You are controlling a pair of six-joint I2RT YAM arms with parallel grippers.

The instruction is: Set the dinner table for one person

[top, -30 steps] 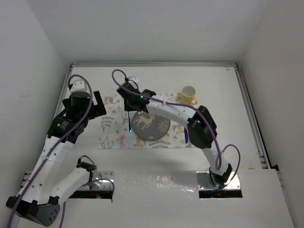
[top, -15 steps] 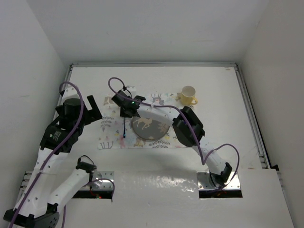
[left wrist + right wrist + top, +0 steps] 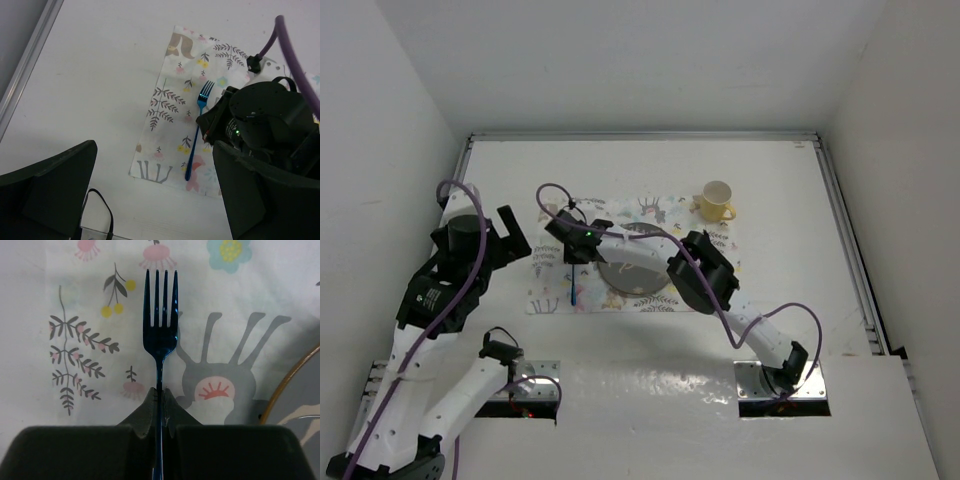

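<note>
Being clenched in the right fingers [image 3: 145, 412], the fork [image 3: 160, 335] is held left of the plate [image 3: 300, 405] for laying; the left fingers [image 3: 50, 185] are spread, empty.

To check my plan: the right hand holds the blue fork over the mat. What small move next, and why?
Probably lower slightly and open the right hand: it pinches the blue fork over the printed mat, left of the plate, where a fork belongs.
</note>
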